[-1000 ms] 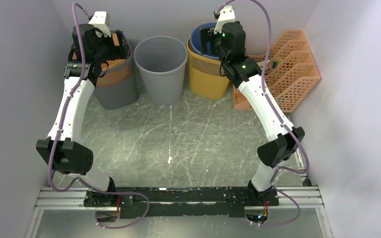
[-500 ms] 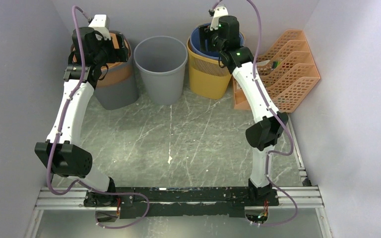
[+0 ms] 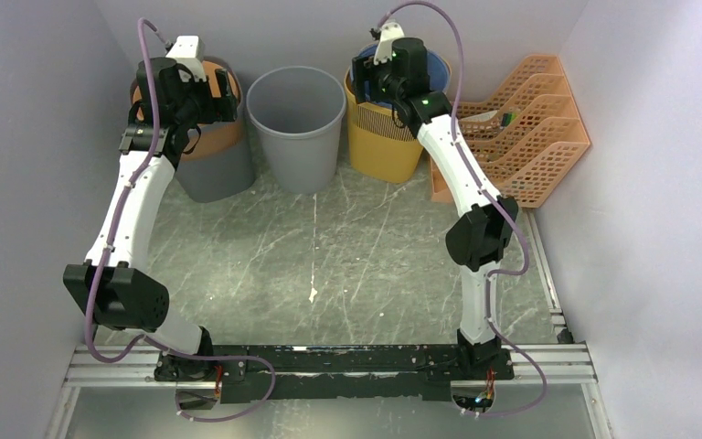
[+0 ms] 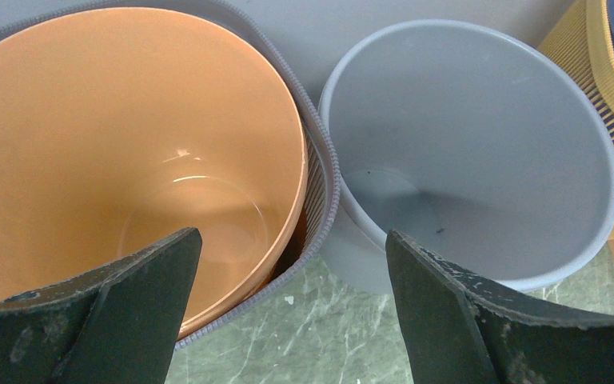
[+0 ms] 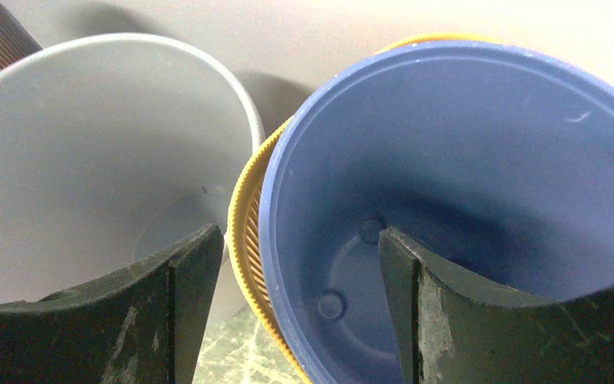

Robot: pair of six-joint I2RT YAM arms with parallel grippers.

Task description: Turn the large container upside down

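Your marbled grey-green tabletop (image 3: pixel 329 256) carries 3 upright round bins in a row at its far edge: a ribbed dark grey bin (image 3: pixel 208 178) holding a glossy orange bucket (image 4: pixel 128 160), a smooth grey bin (image 3: pixel 297 137), and a yellow slatted basket (image 3: pixel 384 142) holding a blue bucket (image 5: pixel 464 200). Your left hand (image 4: pixel 292 236) hangs wide apart over the orange and grey rims. Your right hand (image 5: pixel 300 232), fingers apart, straddles the yellow and blue rims.
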